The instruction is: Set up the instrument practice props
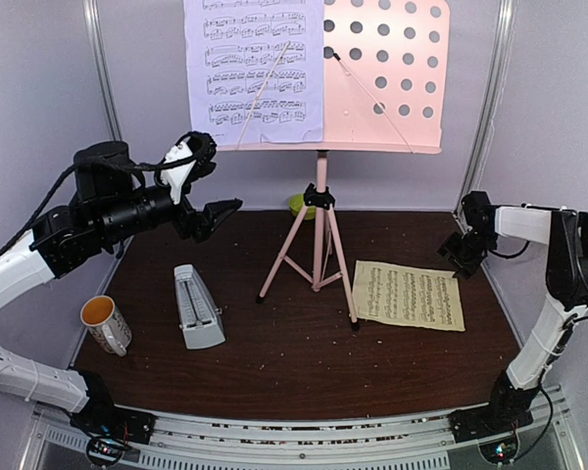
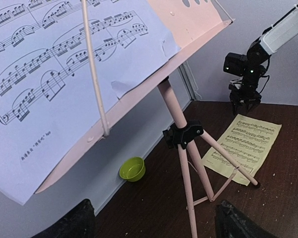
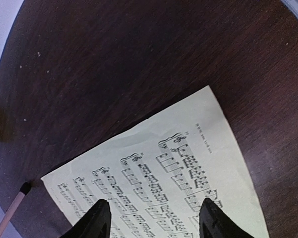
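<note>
Nearest on the dark surface [image 1: 274, 362], well to the left of the pink music stand [image 1: 320, 235], sits a white mug [image 1: 106, 323] with an orange inside. Between the mug and the stand's legs rests the small grey metronome [image 1: 197, 307]. Just right of the stand's right leg, the pale-yellow page [image 1: 409, 295] lies flat with its notes facing up. The right pincer [image 1: 464, 257] hangs over that page's far right corner, its fingers [image 3: 97, 218] spread and pinching nothing. Left of the stand's pole and raised off the surface, the left pincer [image 1: 219, 213] points toward the stand, spread wide and empty. Behind the stand's legs, by the back wall, sits a lime-green bowl [image 2: 132, 169]. Farthest and highest, the stand's perforated desk [image 1: 392, 69] carries the lavender page [image 1: 255, 69] on its left half, with a thin pink retaining arm across it.
</note>
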You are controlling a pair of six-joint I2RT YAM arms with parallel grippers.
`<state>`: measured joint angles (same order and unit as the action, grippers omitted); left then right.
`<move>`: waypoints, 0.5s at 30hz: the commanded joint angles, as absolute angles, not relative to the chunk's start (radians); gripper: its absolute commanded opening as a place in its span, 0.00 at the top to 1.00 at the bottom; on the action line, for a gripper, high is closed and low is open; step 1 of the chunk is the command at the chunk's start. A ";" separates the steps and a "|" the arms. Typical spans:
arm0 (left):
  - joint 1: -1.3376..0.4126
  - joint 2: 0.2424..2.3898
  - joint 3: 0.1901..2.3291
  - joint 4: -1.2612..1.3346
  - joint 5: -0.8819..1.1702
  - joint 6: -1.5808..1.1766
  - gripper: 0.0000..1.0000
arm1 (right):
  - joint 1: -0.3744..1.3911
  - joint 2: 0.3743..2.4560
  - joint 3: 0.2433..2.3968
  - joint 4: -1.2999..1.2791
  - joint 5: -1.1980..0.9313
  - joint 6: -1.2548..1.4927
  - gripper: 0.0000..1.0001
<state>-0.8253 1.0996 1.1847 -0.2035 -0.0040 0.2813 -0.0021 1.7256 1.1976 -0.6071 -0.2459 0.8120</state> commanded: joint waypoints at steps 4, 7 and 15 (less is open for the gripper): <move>-0.819 1.113 1.140 -0.207 0.091 0.265 0.16 | -0.011 1.697 1.197 -0.640 -0.272 0.703 0.38; -0.828 1.119 1.075 -0.185 0.107 0.259 0.18 | 0.025 1.666 1.172 -0.599 -0.358 0.663 0.38; -1.005 1.247 0.999 -0.104 -0.059 0.417 0.20 | 0.157 1.720 1.201 -0.604 -0.427 0.599 0.45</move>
